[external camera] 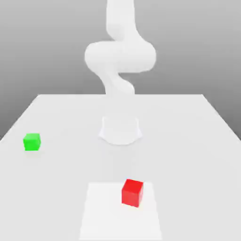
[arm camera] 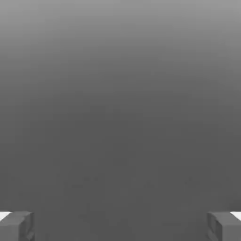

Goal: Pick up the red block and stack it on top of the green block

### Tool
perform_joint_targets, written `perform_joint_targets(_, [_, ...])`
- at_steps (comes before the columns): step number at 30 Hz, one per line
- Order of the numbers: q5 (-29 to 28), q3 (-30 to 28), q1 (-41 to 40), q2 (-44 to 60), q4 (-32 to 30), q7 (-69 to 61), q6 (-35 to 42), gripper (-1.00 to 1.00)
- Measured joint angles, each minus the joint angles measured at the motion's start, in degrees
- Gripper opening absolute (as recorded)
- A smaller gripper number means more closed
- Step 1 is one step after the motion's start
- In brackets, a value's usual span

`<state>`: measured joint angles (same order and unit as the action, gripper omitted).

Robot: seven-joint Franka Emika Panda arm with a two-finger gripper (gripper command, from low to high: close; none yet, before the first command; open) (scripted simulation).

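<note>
Nearest the camera in the exterior view, the red block (external camera: pixel 132 192) sits on a paler square patch (external camera: pixel 120 212) of the worktop (external camera: pixel 188 141), toward that patch's right edge and turned slightly out of line with it. The green block (external camera: pixel 32 141) rests farther back on the exterior view's left, well apart from the red one. Behind both, our arm (external camera: pixel 120 61) rises from its round base (external camera: pixel 120 131).

In the hand view our fingers (arm camera: pixel 17 226) stand wide apart, one at each lower corner, with only plain grey background between them, so we hold nothing. We judge the task has not begun: the red block is untouched and nothing sits on the green one.

What could go wrong from here, as we see it:
- The red block's turned faces may meet our fingers corner-first, so closing could spin or push it instead of gripping it.
- Coming down off-centre could knock it across the worktop.
- The carry across to the green block is long, and a loose hold may slip.
- A release that is off-centre could topple the stack or nudge the green block.
</note>
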<state>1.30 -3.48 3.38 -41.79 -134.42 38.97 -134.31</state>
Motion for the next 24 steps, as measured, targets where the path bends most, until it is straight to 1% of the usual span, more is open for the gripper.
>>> perform_joint_targets(4, [2.1,-5.1,5.4,6.9,-4.4,-11.3,-4.1,0.00])
perform_joint_targets(8, [4.1,-8.9,10.1,13.9,-8.5,-22.2,-8.1,0.00])
perform_joint_targets(12, [5.7,-11.6,14.1,20.8,-12.7,-32.7,-12.1,0.00])
perform_joint_targets(16, [6.6,-13.2,17.2,27.5,-16.9,-42.7,-16.1,0.00])
perform_joint_targets(20, [5.6,-13.6,18.9,33.6,-21.1,-51.4,-20.2,0.00])
perform_joint_targets(22, [3.9,-13.5,19.1,36.4,-23.2,-54.8,-22.3,0.00])
perform_joint_targets(24, [0.8,-13.5,19.0,38.9,-25.4,-57.2,-24.4,0.00])
